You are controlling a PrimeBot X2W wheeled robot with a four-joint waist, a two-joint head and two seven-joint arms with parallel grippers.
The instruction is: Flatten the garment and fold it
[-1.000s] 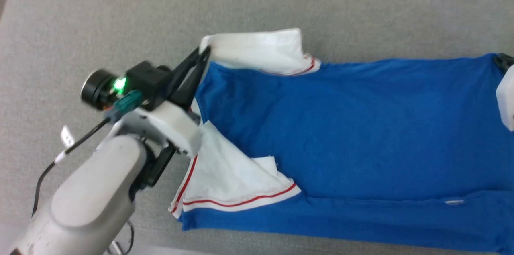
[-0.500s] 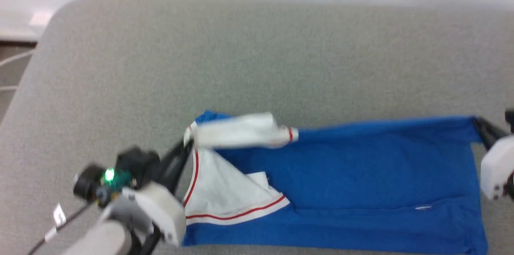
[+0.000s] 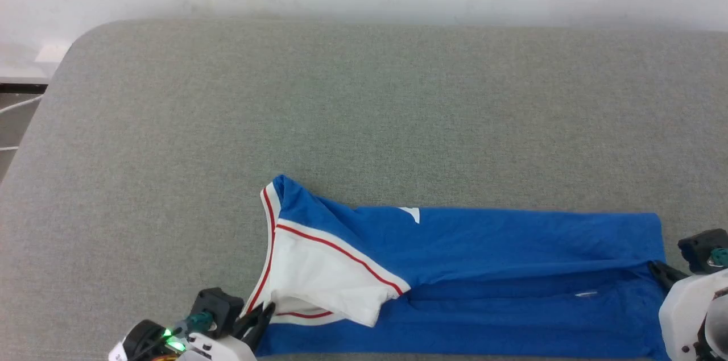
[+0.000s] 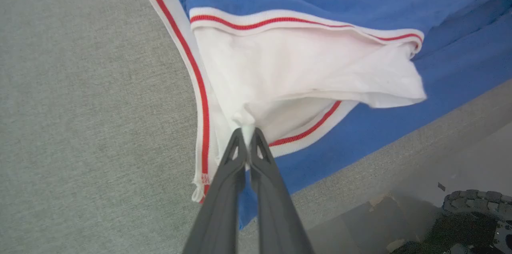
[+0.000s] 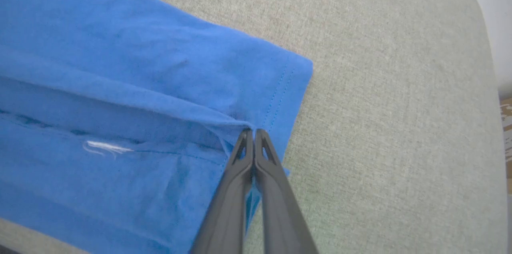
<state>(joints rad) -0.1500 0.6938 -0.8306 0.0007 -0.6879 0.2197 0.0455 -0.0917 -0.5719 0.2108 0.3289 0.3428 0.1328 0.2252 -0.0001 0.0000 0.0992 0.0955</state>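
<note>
At the lower left, the left gripper (image 3: pixel 260 314) is clamped tight on a pinch of white sleeve (image 3: pixel 318 278). Its two dark fingers are pressed together with the cloth between the tips, which is super clear in the left wrist view. That sleeve belongs to the royal-blue T-shirt with white short sleeves and red-striped white trim (image 3: pixel 483 247). It lies along the near edge of the grey fabric-covered table (image 3: pixel 364 111), sleeve end left, hem end right. It's doubled lengthwise: a blue top layer slopes over a lower one, with a long crease running across. Over at the right, the right gripper (image 3: pixel 655 268) is pinched shut on the hem corner of that top layer.

The print is basically hidden, with just a tiny white sliver (image 3: pixel 410 214) showing near the upper edge. Both gripper bodies get cut off by the frame.

Compared with half a second ago, the camera has shifted. Back then the held sleeve and hem corner sat at the shirt's far edge; now they're pulled over toward the near side.
</note>
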